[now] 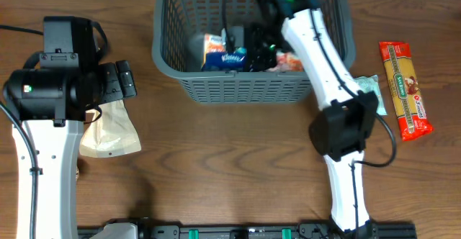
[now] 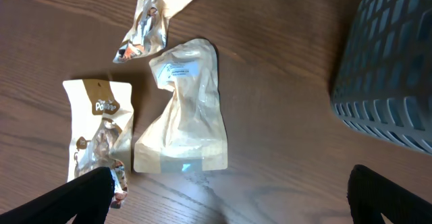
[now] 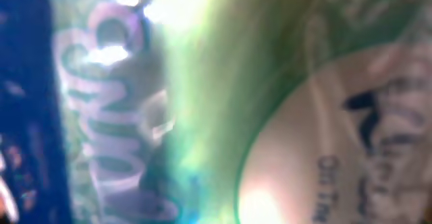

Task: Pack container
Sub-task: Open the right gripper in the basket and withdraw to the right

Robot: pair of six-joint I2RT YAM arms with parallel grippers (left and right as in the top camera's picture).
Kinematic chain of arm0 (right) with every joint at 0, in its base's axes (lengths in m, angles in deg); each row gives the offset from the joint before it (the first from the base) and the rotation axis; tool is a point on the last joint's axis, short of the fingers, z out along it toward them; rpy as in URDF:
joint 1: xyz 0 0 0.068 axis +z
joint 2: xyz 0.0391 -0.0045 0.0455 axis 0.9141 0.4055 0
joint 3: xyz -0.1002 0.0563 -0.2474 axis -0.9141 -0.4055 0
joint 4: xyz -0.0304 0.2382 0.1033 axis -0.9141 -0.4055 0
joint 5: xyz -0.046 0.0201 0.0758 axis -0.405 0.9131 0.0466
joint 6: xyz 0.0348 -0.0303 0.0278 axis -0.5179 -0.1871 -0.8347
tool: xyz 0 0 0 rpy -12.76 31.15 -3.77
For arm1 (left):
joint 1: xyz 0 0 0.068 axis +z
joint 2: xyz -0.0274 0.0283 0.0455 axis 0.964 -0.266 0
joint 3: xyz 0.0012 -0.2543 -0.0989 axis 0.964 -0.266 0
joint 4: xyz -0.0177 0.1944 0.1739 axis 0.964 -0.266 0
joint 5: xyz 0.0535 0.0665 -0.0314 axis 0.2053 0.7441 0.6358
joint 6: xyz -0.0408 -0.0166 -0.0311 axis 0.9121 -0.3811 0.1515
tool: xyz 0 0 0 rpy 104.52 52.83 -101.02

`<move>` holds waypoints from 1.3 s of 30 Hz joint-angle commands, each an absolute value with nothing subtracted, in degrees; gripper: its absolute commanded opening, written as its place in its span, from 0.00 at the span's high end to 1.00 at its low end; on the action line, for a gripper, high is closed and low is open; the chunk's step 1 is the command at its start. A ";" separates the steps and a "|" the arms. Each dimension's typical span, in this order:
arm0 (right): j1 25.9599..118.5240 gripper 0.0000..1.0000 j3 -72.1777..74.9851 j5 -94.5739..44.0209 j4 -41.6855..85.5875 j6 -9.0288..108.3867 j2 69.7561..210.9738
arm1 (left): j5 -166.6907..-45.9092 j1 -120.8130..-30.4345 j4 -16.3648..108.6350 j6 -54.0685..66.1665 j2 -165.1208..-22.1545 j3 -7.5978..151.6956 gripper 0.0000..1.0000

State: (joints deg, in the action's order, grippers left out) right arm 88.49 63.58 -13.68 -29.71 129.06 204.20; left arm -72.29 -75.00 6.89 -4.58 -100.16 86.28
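Blurred packet (image 3: 202, 102) at lens | right pincer (image 1: 254, 50) inside container (image 1: 238, 88), grip: cannot tell | left pincer (image 2: 231, 175) apart, outside container

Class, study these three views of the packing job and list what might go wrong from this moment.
1. The right wrist view is filled by blurred packaging, so the right gripper, inside the container, may press on the packets there unseen.
2. The left gripper hangs open over the tan pouch; the brown snack packet lies close beside the pouch and may get caught too.
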 commanded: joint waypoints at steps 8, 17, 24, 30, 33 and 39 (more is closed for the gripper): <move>89.89 0.59 64.25 -11.67 -29.90 126.40 203.43 | -72.07 -74.76 6.69 -5.11 -100.12 86.15 0.00; 89.28 0.21 64.36 -12.54 -29.90 123.29 199.28 | -72.07 -74.76 6.67 -5.11 -100.12 86.15 0.00; 87.38 0.10 64.87 -15.23 -25.31 119.16 189.75 | -72.07 -74.76 6.67 -5.11 -100.12 86.15 0.00; 81.17 0.02 65.22 -21.97 -12.97 101.83 178.49 | -72.07 -74.76 6.67 -5.11 -100.10 86.12 0.00; 74.72 0.01 65.22 -24.04 -14.12 93.09 174.58 | -72.07 -74.76 6.69 -5.11 -100.12 86.15 0.00; 58.35 0.02 65.22 -27.87 -27.43 85.15 172.90 | -72.05 -74.76 6.74 -5.13 -100.12 86.15 0.00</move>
State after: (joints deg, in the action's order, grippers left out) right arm 63.97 65.59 -24.92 -24.59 93.06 171.48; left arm -72.29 -75.00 6.87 -4.61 -100.16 86.28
